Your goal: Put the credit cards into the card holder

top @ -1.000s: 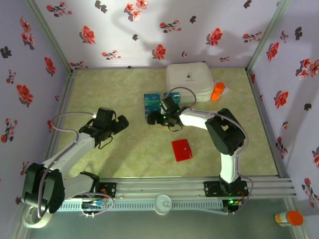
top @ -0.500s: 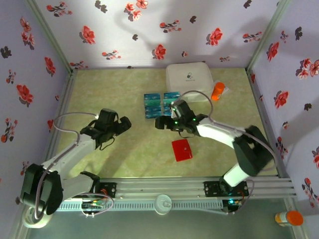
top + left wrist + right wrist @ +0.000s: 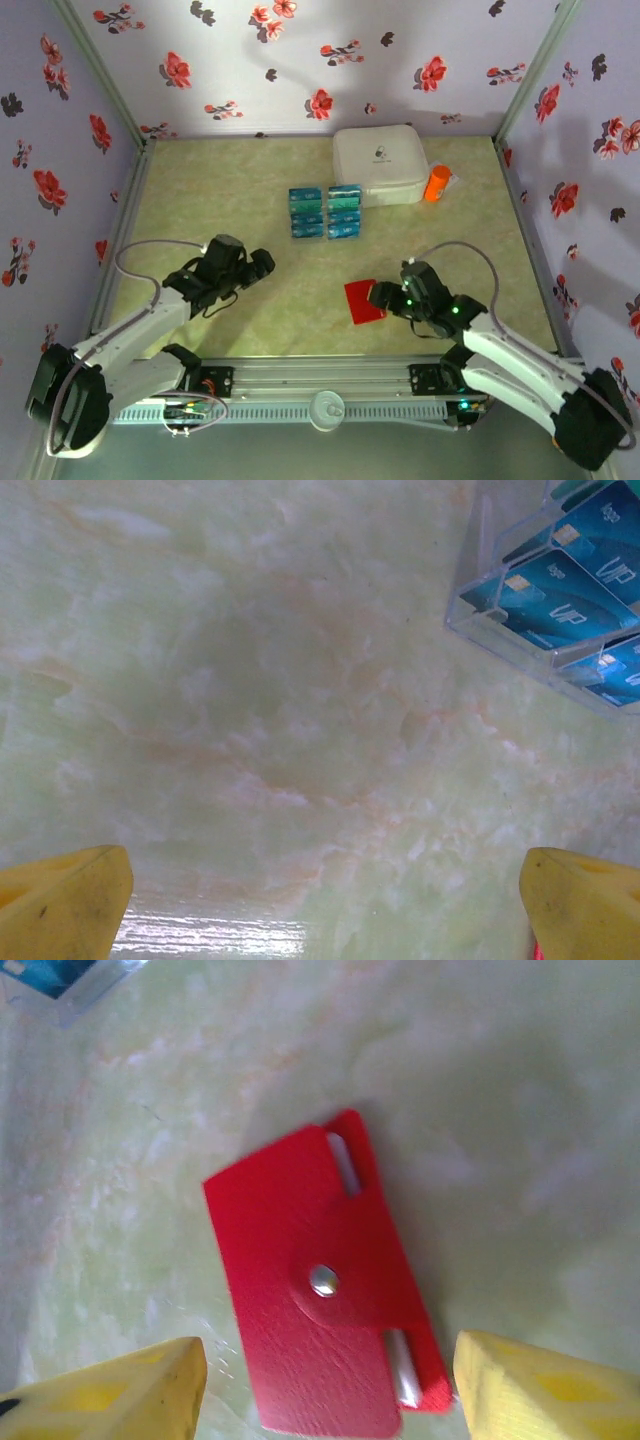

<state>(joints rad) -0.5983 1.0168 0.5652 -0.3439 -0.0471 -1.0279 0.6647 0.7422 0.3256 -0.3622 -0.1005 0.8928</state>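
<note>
**Top view**
- You have one card holder (image 3: 362, 303), a small, flat, bright-red wallet, roughly square. It lies closed on the table's near half, slightly skewed to the table edges.
- The credit cards (image 3: 325, 212) are thin, glossy, blue-teal rectangles. They sit in two columns side by side at mid-table, well apart from the holder. The number per column is about four.
- One white rounded-square case (image 3: 380, 165) stands at the far wall, with one orange bottle (image 3: 437, 183) just beside it.
- The left gripper (image 3: 262, 264) is left of centre. The right gripper (image 3: 378, 296) is at the holder's right edge.
- The table (image 3: 220, 180) is pale green and marbled. The walls (image 3: 250, 70) are lilac with red and dark flowers. One metal rail (image 3: 330, 375) runs along the near edge.

**Left wrist**
- The yellow fingers (image 3: 60, 905) are spread wide over bare table.
- One clear plastic tray (image 3: 480, 590) at upper right shows parts of at least three cards (image 3: 550, 600) printed "VIP".

**Right wrist**
- The fingers (image 3: 110, 1390) are spread, one either side of the holder (image 3: 300, 1250), and gripping nothing.
- The holder's long axis runs from upper left to lower right.
- One silver snap (image 3: 322, 1280) shuts its flap.
</note>
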